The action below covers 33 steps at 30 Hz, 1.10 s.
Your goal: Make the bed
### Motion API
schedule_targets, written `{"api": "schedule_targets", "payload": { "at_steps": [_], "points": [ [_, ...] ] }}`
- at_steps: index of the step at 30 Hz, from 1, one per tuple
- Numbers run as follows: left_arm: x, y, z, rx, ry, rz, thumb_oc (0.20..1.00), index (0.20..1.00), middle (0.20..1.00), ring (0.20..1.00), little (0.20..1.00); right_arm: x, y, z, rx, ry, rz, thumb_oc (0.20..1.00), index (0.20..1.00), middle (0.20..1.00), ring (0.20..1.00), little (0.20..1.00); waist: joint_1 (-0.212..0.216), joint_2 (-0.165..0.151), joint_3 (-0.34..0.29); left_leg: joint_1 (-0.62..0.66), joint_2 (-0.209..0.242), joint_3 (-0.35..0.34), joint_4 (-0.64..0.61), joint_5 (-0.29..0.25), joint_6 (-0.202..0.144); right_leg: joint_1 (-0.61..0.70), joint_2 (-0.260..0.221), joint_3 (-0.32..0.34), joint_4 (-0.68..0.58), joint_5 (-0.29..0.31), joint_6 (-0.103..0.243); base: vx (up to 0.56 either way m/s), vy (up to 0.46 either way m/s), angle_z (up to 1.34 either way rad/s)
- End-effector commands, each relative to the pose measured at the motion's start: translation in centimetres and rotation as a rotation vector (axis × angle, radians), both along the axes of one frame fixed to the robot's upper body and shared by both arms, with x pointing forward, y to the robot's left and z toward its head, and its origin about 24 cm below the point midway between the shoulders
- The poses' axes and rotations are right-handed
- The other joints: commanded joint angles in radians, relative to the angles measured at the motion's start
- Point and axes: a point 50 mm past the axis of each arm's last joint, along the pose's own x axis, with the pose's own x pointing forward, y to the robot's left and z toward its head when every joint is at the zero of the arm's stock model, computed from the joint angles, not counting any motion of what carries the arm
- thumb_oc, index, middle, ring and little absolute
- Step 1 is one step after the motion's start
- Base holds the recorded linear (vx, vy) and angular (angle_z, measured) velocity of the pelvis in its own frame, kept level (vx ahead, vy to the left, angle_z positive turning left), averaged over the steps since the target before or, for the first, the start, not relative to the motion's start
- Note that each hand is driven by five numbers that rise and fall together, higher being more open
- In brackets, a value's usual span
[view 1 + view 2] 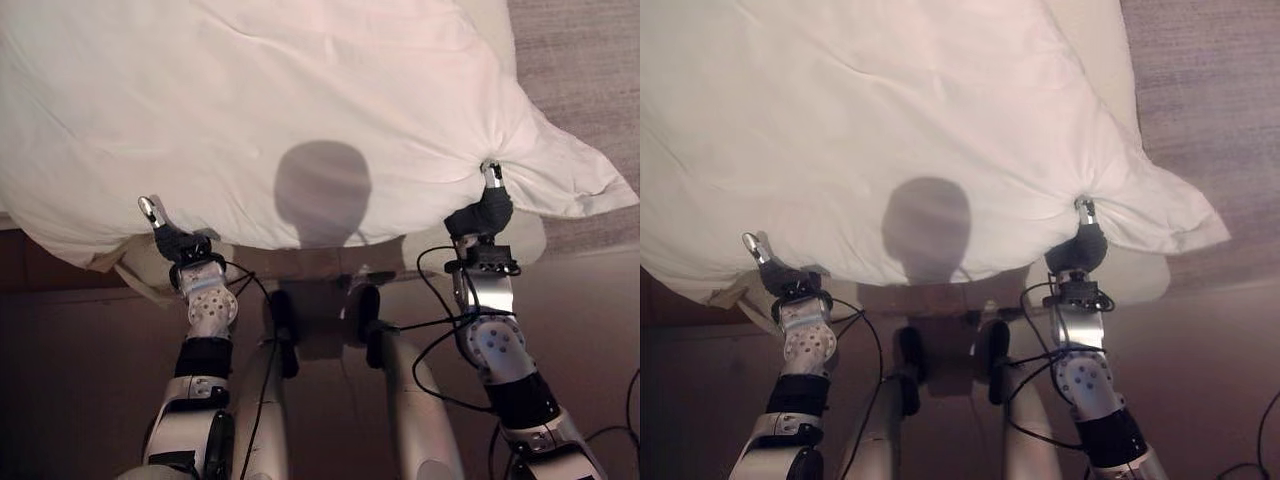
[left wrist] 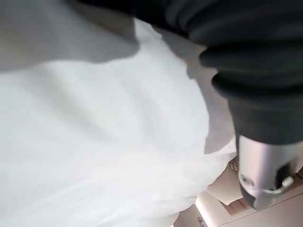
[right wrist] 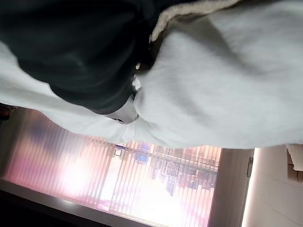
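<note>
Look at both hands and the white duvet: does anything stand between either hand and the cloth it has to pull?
Nothing visible does. The right hand pinches the duvet at its near edge, where the cloth bunches around the fingers. The left hand sits at the same edge with the duvet against it; its grip is hidden.

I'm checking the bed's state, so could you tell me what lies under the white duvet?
Under the white duvet a cream mattress edge shows at its near and right edges. Both hands grip its hem; everything else is covered.

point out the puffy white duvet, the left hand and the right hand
puffy white duvet (image 1: pixel 300 90), left eye view, its broad top surface
left hand (image 1: pixel 178 240), left eye view, dark cover
right hand (image 1: pixel 482 212), left eye view, dark cover
</note>
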Motion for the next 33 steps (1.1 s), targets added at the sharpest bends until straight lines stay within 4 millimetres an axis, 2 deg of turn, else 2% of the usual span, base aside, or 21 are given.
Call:
{"api": "schedule_targets", "payload": {
  "at_steps": [1,8,9,10,11,15,20,22,24,26,27,28,29,30,31,32,33],
  "points": [
    [0.1,1.2,0.0,0.085,-0.009,0.026,1.000,1.000,1.000,1.000,1.000,-3.0,-0.2,1.8,0.008,-0.189,-0.018,0.200,0.200,0.200,0.200,0.200,-0.042,-0.019,-0.156,-0.022,0.030,0.000,0.014,-0.010,-0.053,-0.022,-0.019,0.045,-0.073,0.062,0.129,0.00,0.000,0.00],
    [-0.2,2.1,0.1,0.087,-0.038,0.052,1.000,1.000,1.000,1.000,1.000,-2.9,-0.5,1.2,0.018,-0.167,-0.025,0.200,0.200,0.200,0.200,0.200,-0.040,-0.023,-0.163,-0.018,0.028,-0.003,0.007,-0.009,-0.055,-0.016,-0.014,0.045,-0.080,0.062,0.128,0.01,-0.006,-0.02],
    [-0.4,2.4,0.0,0.119,-0.035,0.055,0.906,0.906,0.906,0.906,0.906,-2.9,-0.7,1.1,0.012,-0.164,-0.040,0.200,0.200,0.200,0.200,0.200,-0.036,-0.019,-0.163,-0.014,0.028,-0.006,0.007,-0.011,-0.059,-0.012,-0.012,0.043,-0.078,0.056,0.128,0.00,0.000,0.00],
    [-0.4,2.4,0.0,0.119,-0.035,0.055,0.533,0.533,0.533,0.533,0.533,-2.9,-0.7,1.1,0.012,-0.164,-0.040,0.200,0.200,0.200,0.200,0.200,-0.036,-0.020,-0.163,-0.014,0.028,-0.006,0.006,-0.011,-0.059,-0.012,-0.012,0.043,-0.079,0.056,0.128,0.00,0.000,0.00],
    [-0.5,2.5,0.0,0.127,-0.034,0.057,0.200,0.200,0.200,0.200,0.200,-2.9,-0.8,1.1,0.013,-0.164,-0.042,0.200,0.200,0.200,0.200,0.200,-0.036,-0.018,-0.164,-0.016,0.027,-0.006,0.004,-0.005,-0.057,-0.015,-0.011,0.043,-0.079,0.060,0.126,0.00,0.000,0.00],
    [-1.1,2.8,-0.6,0.144,-0.013,0.075,0.200,0.200,0.200,0.200,0.200,-3.0,-1.0,0.8,0.015,-0.143,-0.061,0.200,0.200,0.200,0.200,0.200,-0.030,-0.010,-0.155,0.002,0.027,-0.006,-0.006,0.003,-0.061,0.002,-0.009,0.041,-0.081,0.055,0.122,0.00,-0.042,-0.01],
    [-2.5,3.2,-1.4,0.150,0.009,0.108,0.200,0.200,0.200,0.200,0.200,-2.9,-0.5,0.5,0.008,-0.093,-0.056,0.200,0.200,0.200,0.200,0.200,-0.016,0.010,-0.139,0.051,0.022,-0.010,-0.052,0.021,-0.056,0.037,0.005,0.044,-0.089,0.044,0.115,-0.02,-0.067,-0.05],
    [-3.1,3.3,-2.1,0.150,0.033,0.114,0.200,0.200,0.200,0.200,0.200,-2.7,-0.8,0.0,0.016,-0.053,-0.080,0.200,0.200,0.200,0.200,0.200,-0.008,0.018,-0.134,0.080,0.017,-0.021,-0.110,0.059,-0.060,0.059,0.010,0.036,-0.110,0.047,0.108,-0.03,-0.135,-0.11],
    [-3.4,3.0,-2.3,0.158,0.045,0.106,0.200,0.200,0.200,0.200,0.200,-2.7,-1.3,-0.5,0.028,-0.016,-0.117,0.200,0.200,0.200,0.200,0.200,-0.002,0.028,-0.136,0.118,0.005,-0.044,-0.192,0.109,-0.082,0.086,0.019,0.023,-0.130,0.036,0.103,0.01,-0.204,0.07],
    [-4.0,2.7,-2.8,0.193,0.079,0.093,0.200,0.200,0.200,0.200,0.200,-2.8,-1.9,-1.8,0.033,0.061,-0.160,0.200,0.200,0.200,0.200,0.200,0.007,0.028,-0.150,0.191,-0.002,-0.073,-0.315,0.174,-0.095,0.131,0.034,0.002,-0.180,0.039,0.093,0.02,-0.216,0.24],
    [-4.0,2.7,-2.8,0.193,0.079,0.093,0.200,0.200,0.200,0.200,0.200,-2.8,-1.9,-1.8,0.033,0.061,-0.160,0.200,0.200,0.200,0.200,0.200,0.007,0.028,-0.151,0.191,-0.002,-0.073,-0.316,0.176,-0.095,0.132,0.034,0.002,-0.182,0.040,0.093,0.02,-0.147,0.28],
    [-4.5,2.8,-2.4,0.226,0.070,0.107,0.200,0.200,0.200,0.200,0.200,-2.6,-2.3,-2.4,0.032,0.094,-0.181,0.200,0.200,0.200,0.200,0.200,0.024,0.011,-0.147,0.219,-0.019,-0.138,-0.312,0.171,-0.097,0.164,0.047,0.015,-0.198,0.034,0.087,0.01,-0.082,0.22],
    [-4.5,2.7,-2.4,0.226,0.070,0.107,0.200,0.200,0.200,0.200,0.200,-2.6,-2.3,-2.3,0.032,0.094,-0.181,0.200,0.200,0.200,0.200,0.200,0.024,0.011,-0.147,0.216,-0.018,-0.138,-0.313,0.175,-0.096,0.162,0.048,0.014,-0.201,0.039,0.086,-0.01,-0.122,0.09],
    [-4.9,3.0,-1.8,0.223,0.051,0.143,0.200,0.200,0.200,0.200,0.200,-2.0,-2.8,-3.1,0.033,0.141,-0.212,0.200,0.200,0.200,0.200,0.200,0.055,-0.015,-0.139,0.232,-0.039,-0.255,-0.308,0.160,-0.101,0.169,0.051,0.035,-0.188,0.037,0.077,-0.03,-0.042,-0.12],
    [-5.0,3.0,-1.8,0.223,0.051,0.144,0.200,0.200,0.200,0.200,0.200,-2.0,-2.9,-3.1,0.034,0.140,-0.212,0.200,0.200,0.200,0.200,0.200,0.053,-0.014,-0.136,0.234,-0.039,-0.258,-0.310,0.162,-0.102,0.171,0.050,0.033,-0.186,0.035,0.077,-0.02,-0.046,-0.22],
    [-5.3,3.2,-1.6,0.224,0.045,0.166,0.200,0.200,0.200,0.200,0.200,-1.9,-3.3,-3.3,0.050,0.154,-0.231,0.200,0.200,0.200,0.200,0.200,0.048,-0.024,-0.136,0.251,0.001,-0.250,-0.320,0.160,-0.101,0.179,0.038,0.036,-0.173,0.022,0.075,-0.01,0.065,-0.25],
    [-5.9,3.5,-0.9,0.247,0.021,0.197,0.200,0.200,0.200,0.200,0.200,-1.6,-3.9,-3.9,0.057,0.190,-0.264,0.200,0.200,0.200,0.200,0.200,0.053,-0.034,-0.139,0.280,0.078,-0.261,-0.340,0.183,-0.102,0.167,0.026,0.050,-0.153,0.019,0.081,-0.01,0.061,-0.15]
  ]
}}
